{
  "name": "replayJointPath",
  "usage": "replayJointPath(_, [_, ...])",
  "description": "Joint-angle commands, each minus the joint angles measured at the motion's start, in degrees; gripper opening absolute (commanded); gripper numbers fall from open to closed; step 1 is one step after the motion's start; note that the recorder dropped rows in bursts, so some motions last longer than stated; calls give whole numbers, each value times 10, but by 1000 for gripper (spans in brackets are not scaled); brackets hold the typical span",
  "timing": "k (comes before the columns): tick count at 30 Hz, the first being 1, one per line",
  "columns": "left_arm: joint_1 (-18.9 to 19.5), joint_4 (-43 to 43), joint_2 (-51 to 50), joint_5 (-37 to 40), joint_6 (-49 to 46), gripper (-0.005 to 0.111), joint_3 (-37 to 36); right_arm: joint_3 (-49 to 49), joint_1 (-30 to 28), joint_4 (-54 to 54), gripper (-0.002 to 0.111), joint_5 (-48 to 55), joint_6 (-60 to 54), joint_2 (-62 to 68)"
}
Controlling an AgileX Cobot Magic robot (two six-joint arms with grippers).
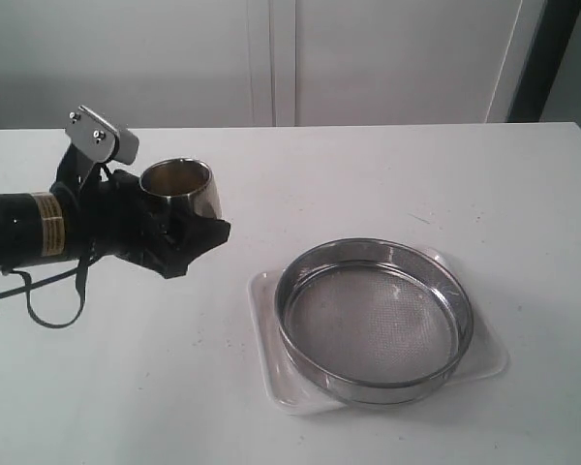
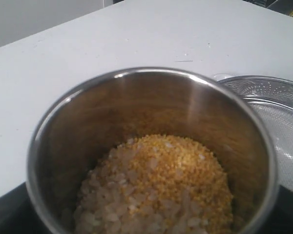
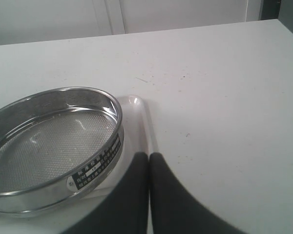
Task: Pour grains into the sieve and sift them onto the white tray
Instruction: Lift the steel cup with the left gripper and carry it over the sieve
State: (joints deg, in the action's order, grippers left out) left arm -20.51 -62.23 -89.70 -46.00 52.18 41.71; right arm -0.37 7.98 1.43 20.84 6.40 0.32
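The steel cup stands upright, mouth up, clamped between the wide-spread fingers of the left gripper — the grains lie inside it. The sieve lies flat on the white tray, well beyond that gripper's tips. The right gripper — pressed together, empty — hangs near the tray's edge.

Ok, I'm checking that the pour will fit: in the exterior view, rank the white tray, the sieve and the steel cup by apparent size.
1. white tray, its rim showing past the sieve on both sides.
2. sieve, almost as wide.
3. steel cup, clearly smallest, even allowing that it seems farther from the camera.
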Motion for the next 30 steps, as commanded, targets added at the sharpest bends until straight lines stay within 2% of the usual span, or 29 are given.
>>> replayJointPath(1, [-25,-60,21,75,79,0,47,4,0,0,0,-8,-1,-3])
replayJointPath(4, [-75,-94,23,159,110,0,82,4,0,0,0,-8,-1,-3])
replayJointPath(12, [-156,-137,23,283,110,0,127,4,0,0,0,-8,-1,-3])
replayJointPath(16, [-180,-149,23,311,111,0,141,4,0,0,0,-8,-1,-3])
replayJointPath(22, [-214,-216,23,378,108,0,163,4,0,0,0,-8,-1,-3])
replayJointPath(30, [-225,-340,23,412,104,0,164,4,0,0,0,-8,-1,-3])
